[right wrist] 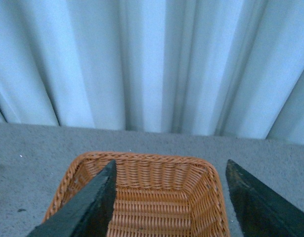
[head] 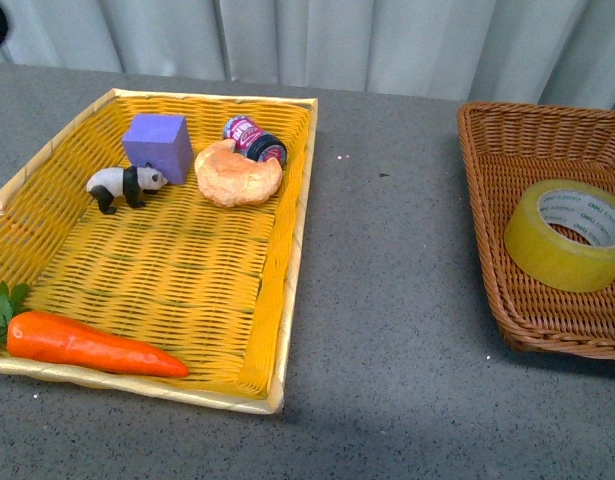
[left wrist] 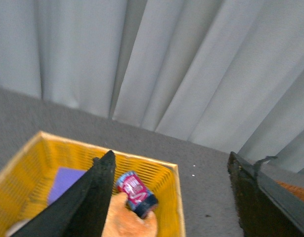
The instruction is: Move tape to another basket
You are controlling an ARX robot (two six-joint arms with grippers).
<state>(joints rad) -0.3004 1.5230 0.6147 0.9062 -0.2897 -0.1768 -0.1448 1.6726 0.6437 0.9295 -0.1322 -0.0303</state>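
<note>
On your left, the yellow tray (head: 167, 270) has a carrot (head: 87, 345), panda (head: 122, 185), purple block (head: 157, 145), bread (head: 237, 172) & can (head: 255, 138). On the right, the tape (head: 557, 255) sits in the brown basket (head: 492, 220), hole up. Left gripper (left wrist: 171, 155) & right gripper (right wrist: 170, 163): fingers wide apart, holding nothing.

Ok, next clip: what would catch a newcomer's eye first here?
The bright yellow tray on the left dominates the front view, with an orange carrot lying along its near edge. On the right, the tape lies in the brown basket, which the picture's edge cuts off.
</note>
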